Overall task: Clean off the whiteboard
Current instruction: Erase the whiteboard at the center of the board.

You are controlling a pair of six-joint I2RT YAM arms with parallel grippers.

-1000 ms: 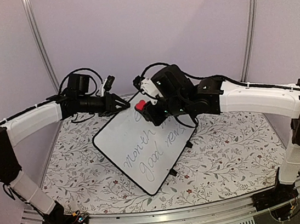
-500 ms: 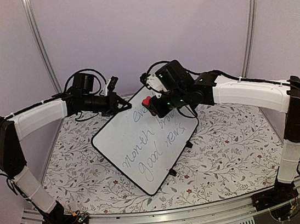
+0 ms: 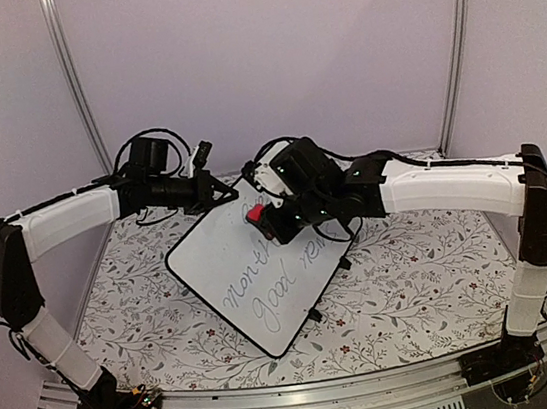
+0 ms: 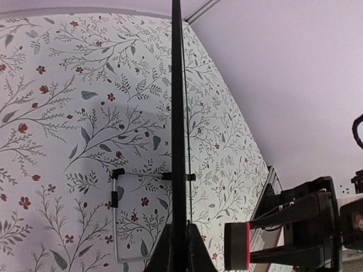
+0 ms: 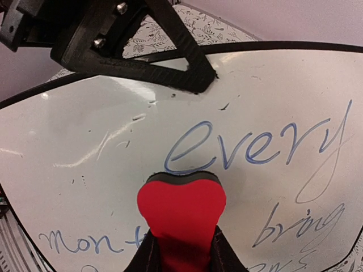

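right wrist view: right gripper (image 5: 181,252) clamps red eraser (image 5: 181,212) over whiteboard (image 5: 272,102), left gripper (image 4: 178,252) pinches its edge.

The left arm (image 3: 64,220) and right arm (image 3: 458,185) have white shells, black joints and black cables (image 3: 158,131) looping at upper centre.

Floral tablecloth (image 3: 414,277), pale lilac walls (image 3: 264,54), two metal poles (image 3: 76,79) behind, aluminium rail (image 3: 310,406) in front.

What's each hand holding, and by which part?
Left hand pinches the whiteboard by its far-left edge; right hand clamps the red eraser by its sides.
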